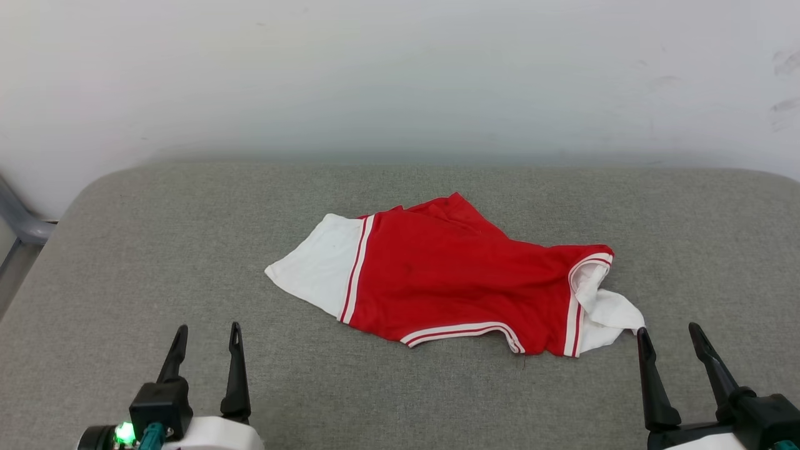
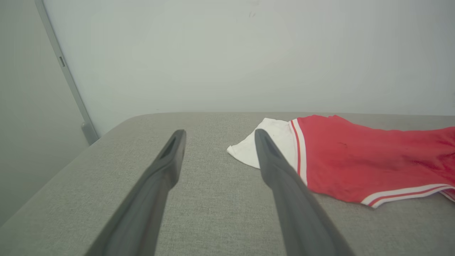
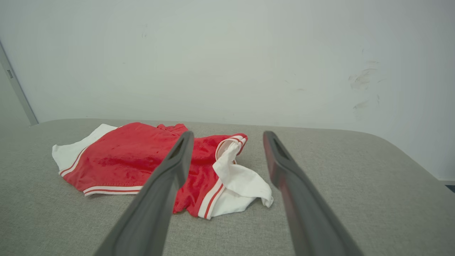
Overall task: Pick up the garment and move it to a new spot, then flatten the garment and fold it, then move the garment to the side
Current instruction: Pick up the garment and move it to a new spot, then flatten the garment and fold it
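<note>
Crumpled red T-shirt (image 1: 450,281), white sleeves, striped trim, plain side up, lies mid grey fabric surface (image 1: 156,250). Left gripper (image 1: 209,327) and right gripper (image 1: 669,329), near edge: fingers spread, empty.

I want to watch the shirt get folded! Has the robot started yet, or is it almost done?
Nothing looks done yet: the garment lies crumpled on the grey surface, one white sleeve bunched. Nothing is in hand: the left gripper and right gripper stand open beside it. To do: picking it up, moving it, flattening, folding, putting aside.
</note>
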{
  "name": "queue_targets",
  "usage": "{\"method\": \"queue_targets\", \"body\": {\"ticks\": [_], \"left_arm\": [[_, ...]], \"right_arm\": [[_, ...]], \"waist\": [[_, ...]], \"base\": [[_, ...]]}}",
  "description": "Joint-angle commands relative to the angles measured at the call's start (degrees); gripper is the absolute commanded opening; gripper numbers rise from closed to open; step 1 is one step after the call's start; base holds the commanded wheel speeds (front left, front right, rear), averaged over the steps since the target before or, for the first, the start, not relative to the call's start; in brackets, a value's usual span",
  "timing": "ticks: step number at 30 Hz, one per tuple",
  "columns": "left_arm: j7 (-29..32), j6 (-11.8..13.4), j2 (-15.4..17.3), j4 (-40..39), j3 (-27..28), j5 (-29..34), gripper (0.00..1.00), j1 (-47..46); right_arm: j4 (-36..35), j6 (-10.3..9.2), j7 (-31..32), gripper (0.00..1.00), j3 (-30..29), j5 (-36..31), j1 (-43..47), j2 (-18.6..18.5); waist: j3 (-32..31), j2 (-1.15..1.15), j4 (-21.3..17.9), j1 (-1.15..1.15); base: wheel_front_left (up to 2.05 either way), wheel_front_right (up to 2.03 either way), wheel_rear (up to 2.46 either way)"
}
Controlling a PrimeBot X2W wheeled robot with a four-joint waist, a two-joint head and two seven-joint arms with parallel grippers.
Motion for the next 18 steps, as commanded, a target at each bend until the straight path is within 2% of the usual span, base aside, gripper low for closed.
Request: {"method": "queue_targets", "body": {"ticks": [1,10,18], "left_arm": [[-0.1,-0.7,-0.9,0.1,1.0,1.2,1.0,1.1],[-0.1,-5.4,-5.2,1.4,4.5,6.8,1.0,4.1],[-0.1,-7.6,-7.1,2.0,6.3,9.4,1.0,4.4]], "right_arm": [[0.1,-0.04,-0.1,1.0,0.0,-0.1,0.9,0.1],[1.2,-0.04,-0.1,1.0,0.5,0.6,2.1,0.1],[1.8,-0.04,-0.1,1.0,0.6,0.7,2.3,0.1]], "waist": [[-0.1,0.0,0.0,0.01],[-0.5,0.0,0.2,0.01],[-0.3,0.0,0.1,0.01]], "base": [[0.0,0.0,0.0],[0.0,0.0,0.0],[0.0,0.0,0.0]]}}
